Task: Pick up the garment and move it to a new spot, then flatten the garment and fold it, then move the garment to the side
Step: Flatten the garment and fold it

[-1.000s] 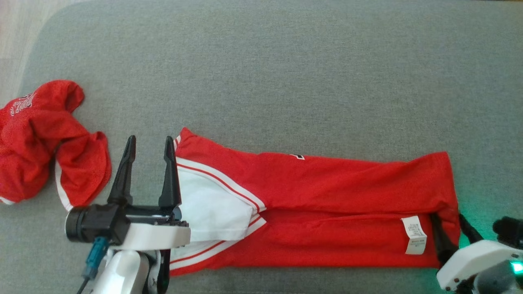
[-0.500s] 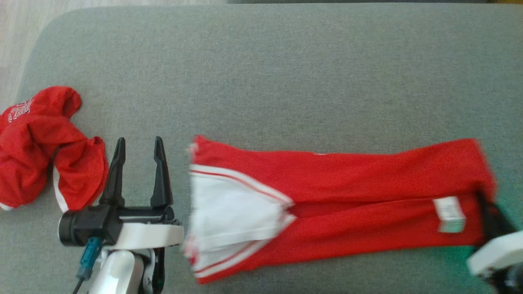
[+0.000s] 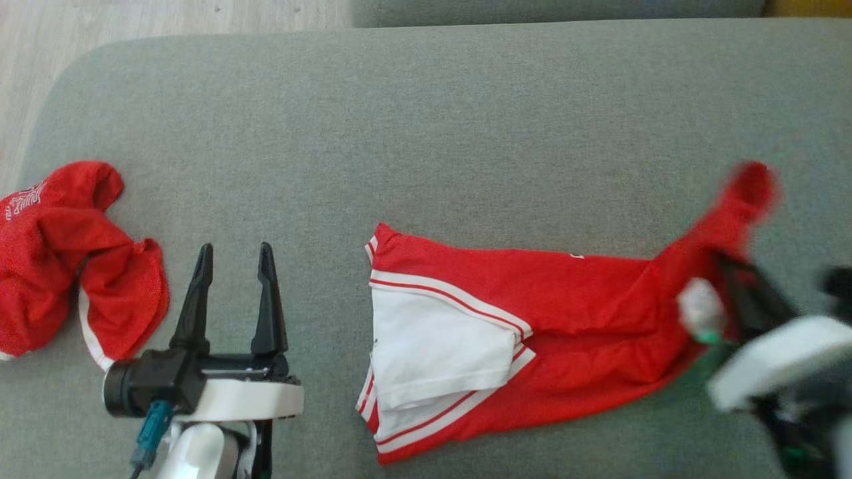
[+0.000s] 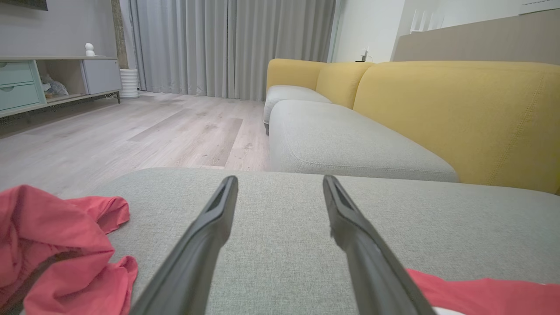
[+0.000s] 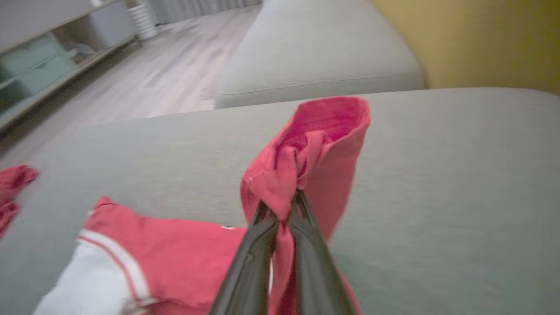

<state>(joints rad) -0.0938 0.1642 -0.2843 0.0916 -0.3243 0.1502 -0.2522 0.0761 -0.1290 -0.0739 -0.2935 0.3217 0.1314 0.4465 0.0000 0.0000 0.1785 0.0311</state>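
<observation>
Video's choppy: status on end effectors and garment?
Right end effector shut on folded red-and-white fabric garment, its end raised. Left end effector open, empty. Crumpled red cloth lies far left.

A grey cushion (image 3: 426, 120) bears a red-and-white garment (image 3: 566, 306) and, well apart, a crumpled red garment (image 3: 60, 259).

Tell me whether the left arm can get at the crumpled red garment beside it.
Probably yes: the left gripper is open and empty, the crumpled garment lies just beside it, bare cushion between.
</observation>
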